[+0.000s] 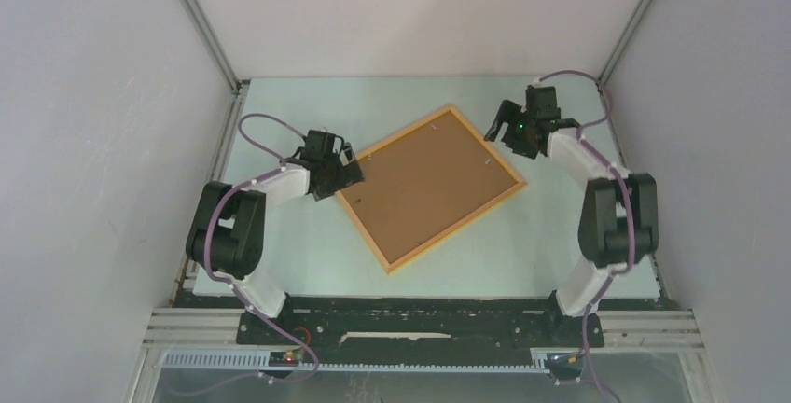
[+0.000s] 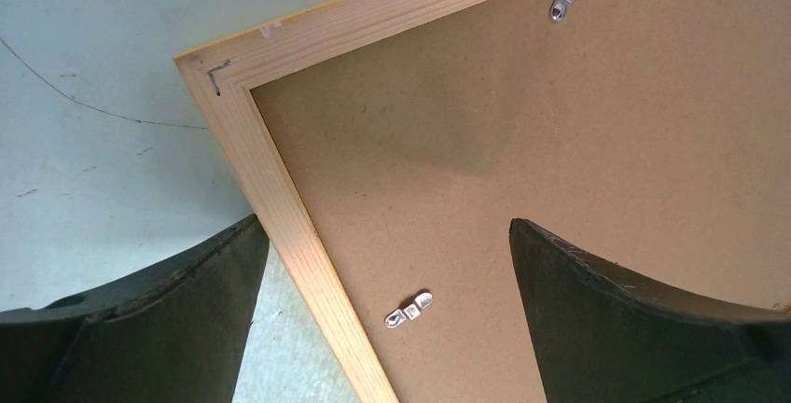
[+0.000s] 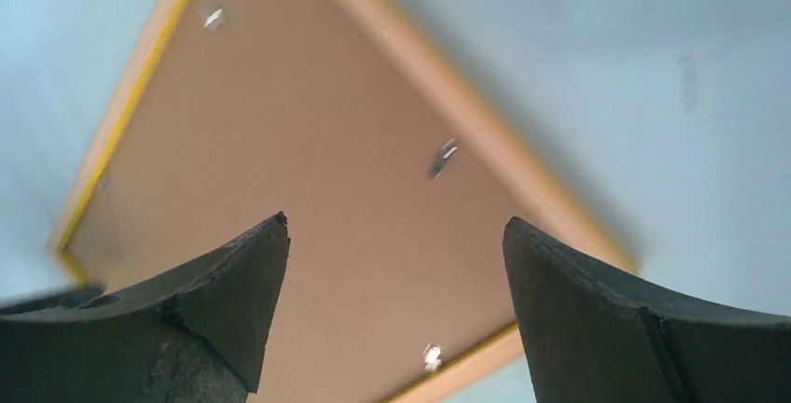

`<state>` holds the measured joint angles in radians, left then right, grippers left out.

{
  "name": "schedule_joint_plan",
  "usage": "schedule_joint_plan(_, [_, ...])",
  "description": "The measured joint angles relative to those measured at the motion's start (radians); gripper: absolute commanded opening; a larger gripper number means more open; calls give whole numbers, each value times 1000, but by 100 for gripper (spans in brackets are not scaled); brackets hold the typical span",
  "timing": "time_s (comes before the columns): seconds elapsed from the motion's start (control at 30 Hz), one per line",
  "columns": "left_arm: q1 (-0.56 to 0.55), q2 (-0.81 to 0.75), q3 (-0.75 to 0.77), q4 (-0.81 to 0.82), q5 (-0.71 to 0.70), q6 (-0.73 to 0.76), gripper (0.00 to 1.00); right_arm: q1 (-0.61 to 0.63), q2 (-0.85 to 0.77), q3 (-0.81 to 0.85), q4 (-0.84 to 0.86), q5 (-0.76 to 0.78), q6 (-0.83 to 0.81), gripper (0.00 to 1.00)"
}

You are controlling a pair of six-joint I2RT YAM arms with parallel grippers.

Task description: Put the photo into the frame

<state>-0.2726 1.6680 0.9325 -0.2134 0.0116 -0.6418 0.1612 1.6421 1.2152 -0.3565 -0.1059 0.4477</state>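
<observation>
Starting at the left, we find our left claw (image 1: 349, 164) spread wide and holding nothing. It is poised over the leftmost corner of the thin-railed rectangular frame of orange-yellow wood (image 1: 365, 231). In the left wrist view this left claw (image 2: 387, 235) straddles the rail, with one finger over the pale green counter (image 2: 103, 170) and the other over the board. We cannot tell whether either finger touches.

The frame (image 2: 280, 198) lies back-up and turned diagonally in the middle of the counter (image 1: 504, 254). It is filled by a brown fibreboard backing sheet (image 1: 431, 184), and small metal tabs (image 2: 410, 310) sit just inside the rail.

Further right, our right claw (image 1: 505, 129) hangs by the far-right edge, also open and empty. Its blurred wrist view shows the right claw (image 3: 396, 226) looking down on the frame (image 3: 485, 156) from above.

The paper photo shows in no view. It may lie under the backing sheet or out of sight, and we cannot say which.

We judge the step in hand to be work on the frame's back, with both claws placed at opposite sides. The next move likely calls for a fine, low approach to a tab or the rail. The other claw should steady the frame so that it does not slide.
</observation>
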Motion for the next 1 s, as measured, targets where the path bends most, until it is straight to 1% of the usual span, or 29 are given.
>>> schedule_joint_plan(0.1, [0,0,-4,14,2,-13,100,-97,171,100,-7,-14,-13,91])
schedule_joint_plan(0.2, [0,3,-5,29,13,-15,100,-173,308,162,-29,-72,-16,82])
schedule_joint_plan(0.3, [0,14,-3,50,31,-14,99,-227,370,163,-34,-169,8,75])
schedule_joint_plan(0.37, [0,29,11,54,46,-13,99,-249,359,135,-4,-207,23,71])
schedule_joint_plan(0.47, [0,71,65,40,71,-4,99,-245,297,13,69,-243,53,69])
schedule_joint_plan(0.57, [-1,140,166,-14,70,33,100,-249,175,-165,159,-220,74,69])
schedule_joint_plan(0.67, [-6,236,310,-85,65,73,100,-250,19,-358,199,-191,102,69])
schedule_joint_plan(0.7, [-8,256,341,-98,61,85,100,-249,-16,-399,207,-182,109,69])
schedule_joint_plan(0.77, [-16,269,364,-119,47,101,100,-246,-58,-447,224,-169,120,68])
schedule_joint_plan(0.83, [-25,261,362,-153,33,119,99,-245,-64,-457,239,-169,127,68])
schedule_joint_plan(1.0, [-39,182,303,-224,18,163,83,-246,-64,-461,254,-173,130,67])
